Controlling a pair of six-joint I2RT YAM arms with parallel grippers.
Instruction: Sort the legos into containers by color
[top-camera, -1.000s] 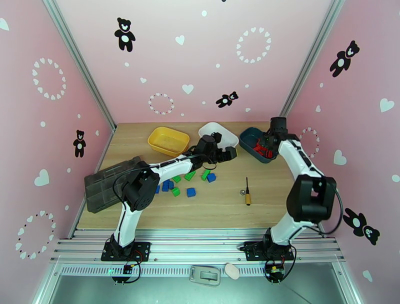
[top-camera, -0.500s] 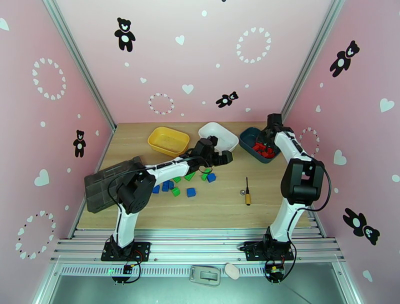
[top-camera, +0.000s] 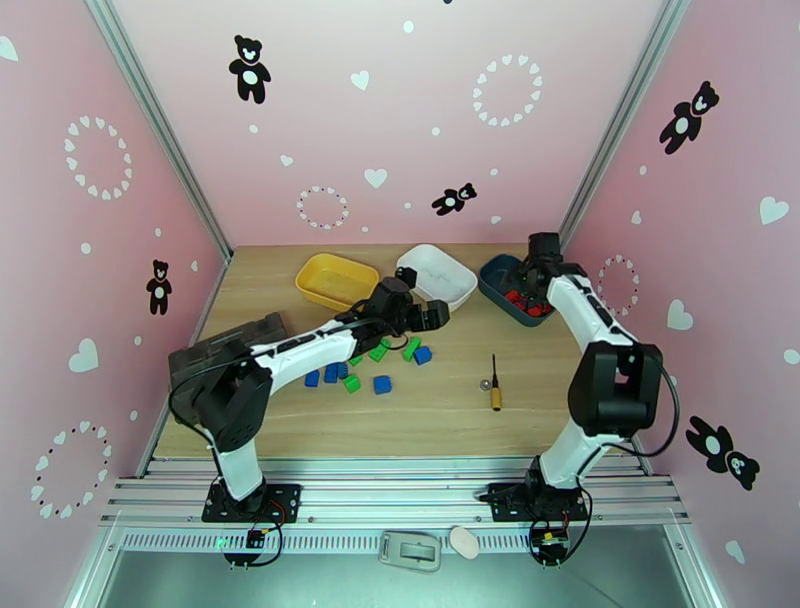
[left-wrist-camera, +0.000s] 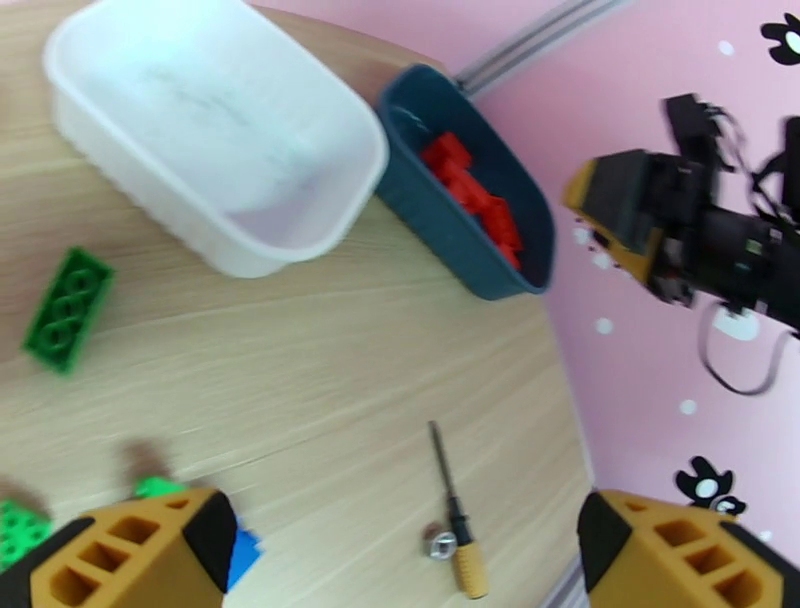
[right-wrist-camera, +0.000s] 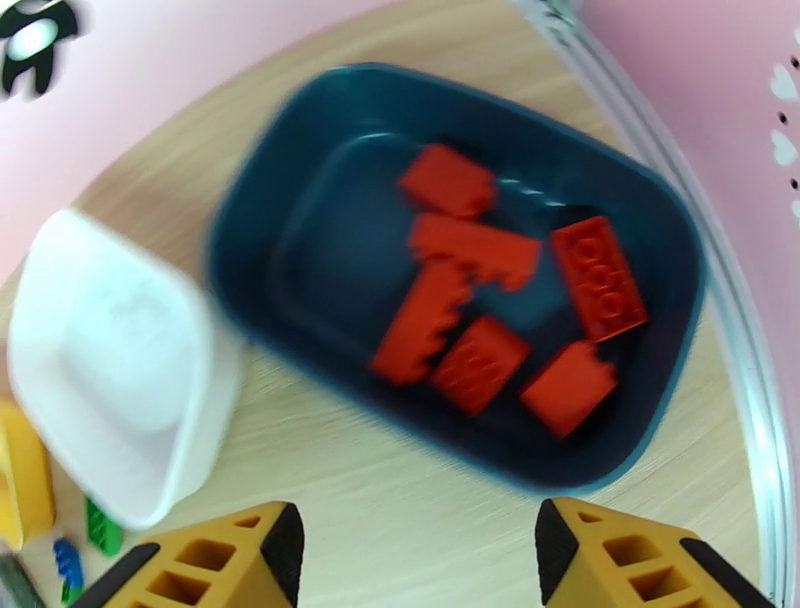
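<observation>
1. My right gripper (right-wrist-camera: 415, 552) hangs over the teal bin (right-wrist-camera: 320, 220), jaws spread with nothing between them. I read it as a drop-off pose, because the red legos (right-wrist-camera: 470, 300) lie loose on the bin floor right below.
2. Every red I can see is in that bin, so the reds look done.
3. My left gripper (left-wrist-camera: 400, 555) is also spread wide and empty. It sits over the table by the green and blue legos (top-camera: 382, 384), probably lined up for a pick.
4. One green brick (left-wrist-camera: 68, 308) lies flat on the wood, just beside the white bin (left-wrist-camera: 180, 215) but not in it.
5. The white bin and the yellow bin (top-camera: 335, 283) look empty, so I judge green and blue not yet sorted.
6. The screwdriver (top-camera: 495, 388) lies off to the right, well apart from the pile. It's not a lego, so I'd leave it.
</observation>
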